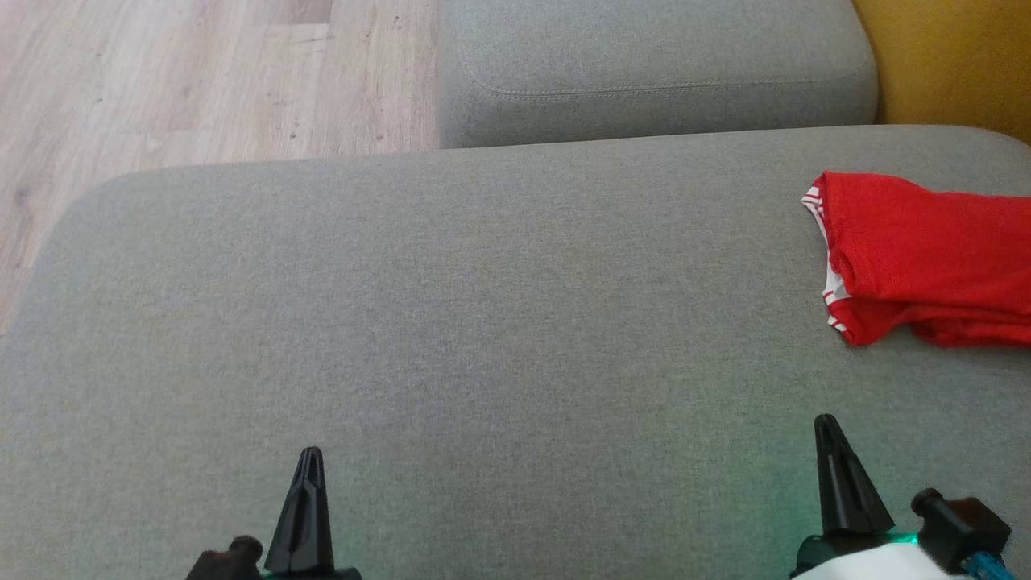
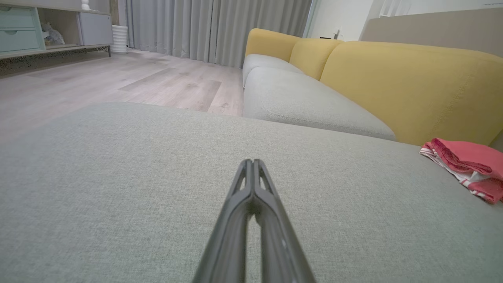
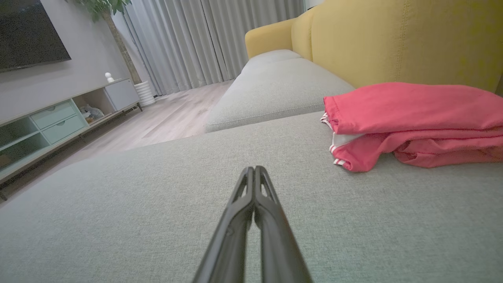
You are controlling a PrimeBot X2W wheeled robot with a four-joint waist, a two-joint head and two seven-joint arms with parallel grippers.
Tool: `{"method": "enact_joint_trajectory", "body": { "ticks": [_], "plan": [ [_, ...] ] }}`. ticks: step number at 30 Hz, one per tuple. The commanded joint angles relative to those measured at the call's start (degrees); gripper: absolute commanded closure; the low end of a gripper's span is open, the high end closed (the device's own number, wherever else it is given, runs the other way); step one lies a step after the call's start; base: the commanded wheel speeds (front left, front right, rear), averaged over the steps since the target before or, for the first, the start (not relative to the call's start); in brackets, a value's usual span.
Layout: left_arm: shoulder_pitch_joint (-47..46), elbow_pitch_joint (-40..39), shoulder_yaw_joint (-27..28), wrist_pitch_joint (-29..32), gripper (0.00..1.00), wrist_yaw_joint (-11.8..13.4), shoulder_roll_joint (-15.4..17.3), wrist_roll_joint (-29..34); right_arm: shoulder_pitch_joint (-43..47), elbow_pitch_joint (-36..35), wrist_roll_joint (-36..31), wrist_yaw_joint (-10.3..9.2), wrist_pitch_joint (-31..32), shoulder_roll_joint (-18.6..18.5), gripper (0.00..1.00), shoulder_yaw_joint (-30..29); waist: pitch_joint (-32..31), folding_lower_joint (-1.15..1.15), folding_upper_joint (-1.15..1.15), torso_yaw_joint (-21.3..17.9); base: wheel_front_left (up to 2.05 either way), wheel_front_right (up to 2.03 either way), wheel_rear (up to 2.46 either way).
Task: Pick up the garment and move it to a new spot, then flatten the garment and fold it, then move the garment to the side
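A red garment (image 1: 926, 258) with white striped trim lies folded in a bundle at the right edge of the grey sofa cushion (image 1: 451, 322). The same garment (image 3: 412, 122) sits ahead and to the right in the right wrist view, and far right as a garment (image 2: 471, 167) in the left wrist view. My left gripper (image 1: 310, 459) rests low at the front left, shut with nothing in it. My right gripper (image 1: 826, 427) is at the front right, shut and empty, a short way in front of the garment. Both pairs of fingers (image 2: 253, 165) (image 3: 254, 171) are pressed together.
A second grey seat cushion (image 1: 652, 72) lies beyond the near one, with the yellow sofa back (image 1: 958, 64) at the right. Wooden floor (image 1: 201, 80) lies to the left. A low TV cabinet (image 3: 59, 118) and curtains (image 2: 216, 27) stand farther off.
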Motion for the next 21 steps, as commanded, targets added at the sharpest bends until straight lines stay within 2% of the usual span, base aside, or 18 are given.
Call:
{"method": "enact_joint_trajectory", "body": {
  "ticks": [1,21],
  "plan": [
    [-1.8,-1.6,0.7,0.4,1.00,-0.3,0.2,-1.8,-1.6,-1.6,2.0,0.00,0.2,-0.4,1.00,-0.1,0.0,0.00,0.00,0.0,0.00,0.00,0.00],
    [-4.2,-0.2,2.5,2.9,1.00,-1.7,0.8,-14.6,-4.2,-0.4,15.3,-0.01,2.7,-1.1,1.00,-0.6,0.1,0.00,0.00,-0.3,0.00,0.00,0.00]
  ]
}}
